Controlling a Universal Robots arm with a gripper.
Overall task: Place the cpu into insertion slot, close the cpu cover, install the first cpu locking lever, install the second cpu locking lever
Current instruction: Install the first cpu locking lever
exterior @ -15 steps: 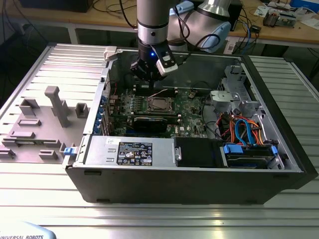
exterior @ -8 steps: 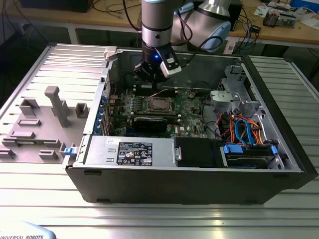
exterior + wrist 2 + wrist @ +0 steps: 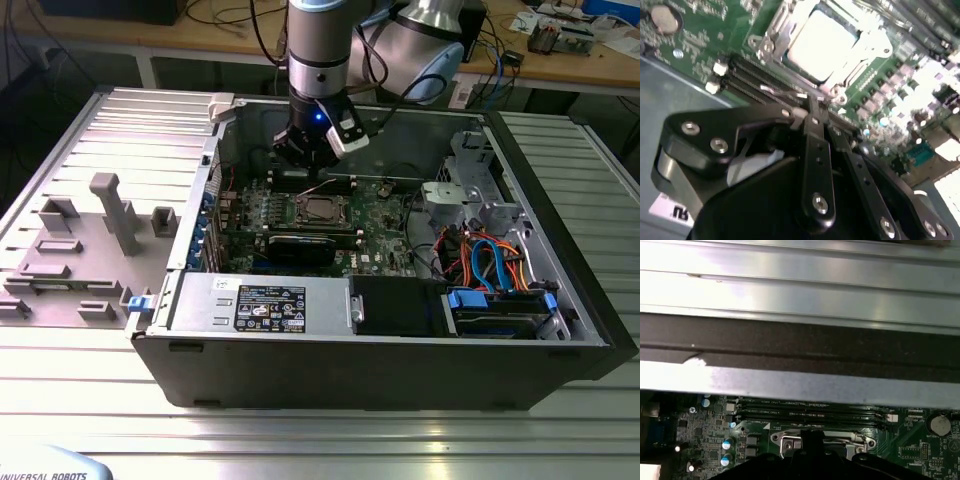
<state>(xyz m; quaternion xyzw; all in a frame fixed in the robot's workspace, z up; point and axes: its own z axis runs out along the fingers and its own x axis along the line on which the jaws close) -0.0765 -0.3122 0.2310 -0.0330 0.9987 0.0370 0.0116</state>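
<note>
— How much room did the open computer case (image 3: 560,250) leave on the ribbed worktop (image 3: 320,440)?

— Its walls hemmed the green motherboard (image 3: 385,215) closely.

— And the claw (image 3: 812,112)?

— Its fingers (image 3: 815,150) were pinched together, holding nothing I could make out, just beside the insertion slot (image 3: 771,45), where the cpu (image 3: 822,42) sat under the cpu cover (image 3: 867,45).

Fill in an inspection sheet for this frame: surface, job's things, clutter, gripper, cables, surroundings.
Surface: ribbed metal table carrying an open computer case.
Job's things: cpu sits in the slot, cover shut around it; thin lever lies beside the socket at the fingertips.
Clutter: grey fixture blocks at the exterior view's left.
Gripper: gripper low over the board beside the socket, fingers together.
Cables: blue and orange leads inside the case.
Surroundings: workbench with loose wires behind.
</note>
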